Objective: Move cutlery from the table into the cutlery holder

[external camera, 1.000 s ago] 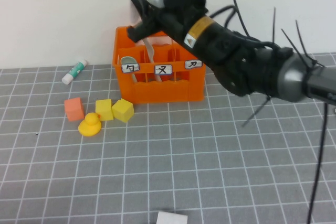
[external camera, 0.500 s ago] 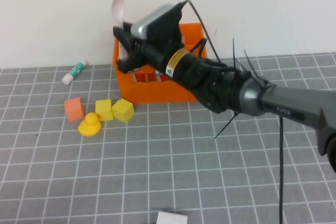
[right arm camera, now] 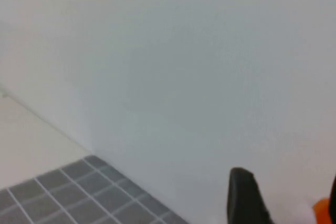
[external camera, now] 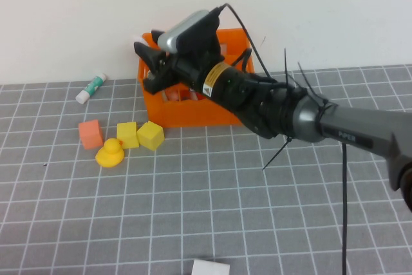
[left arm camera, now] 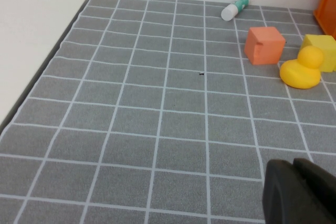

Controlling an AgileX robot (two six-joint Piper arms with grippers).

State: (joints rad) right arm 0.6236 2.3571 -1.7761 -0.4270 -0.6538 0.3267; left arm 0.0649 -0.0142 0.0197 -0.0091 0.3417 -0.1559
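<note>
My right arm reaches across the grey gridded table (external camera: 212, 210) from the right, and my right gripper (external camera: 147, 64) sits low over the left back corner of the orange cutlery holder (external camera: 193, 115), which stands against the white wall at the back. The arm covers most of the crate's top, so I cannot see any cutlery in this gripper or inside the compartments, and this gripper is partly open. The wrist camera on this arm shows mostly the wall, one dark finger (right arm camera: 245, 195) and a sliver of orange at the edge.

No spoon or fork lies on the visible table. To the left of the crate are a glue stick (external camera: 90, 88), an orange cube (external camera: 91, 133), two yellow cubes (external camera: 141, 135) and a yellow rubber duck (external camera: 110, 153).

My left gripper (left arm camera: 296, 192) shows only as a dark shape in its own wrist camera, well apart from the crate; it is closed.

The holder lies directly beneath my right gripper, so that arm is far nearer.
</note>
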